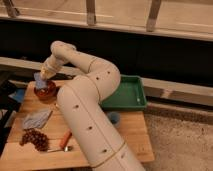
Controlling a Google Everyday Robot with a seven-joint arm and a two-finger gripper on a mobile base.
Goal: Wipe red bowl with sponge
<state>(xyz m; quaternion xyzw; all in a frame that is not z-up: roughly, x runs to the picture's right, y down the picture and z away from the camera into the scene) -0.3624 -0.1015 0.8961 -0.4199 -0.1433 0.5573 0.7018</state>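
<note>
Camera view: hand, indistinct, at sponge over red bowl.

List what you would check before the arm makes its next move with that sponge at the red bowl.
1. Gripper over the red bowl, at the table's far left corner: ok.
2. Sponge at the gripper's tip, by the bowl's rim: ok.
3. Sponge touching the bowl: cannot tell.
4. Bowl upright on the table: ok.
5. Cloth and orange-handled utensil lying apart from the bowl: ok.
</note>
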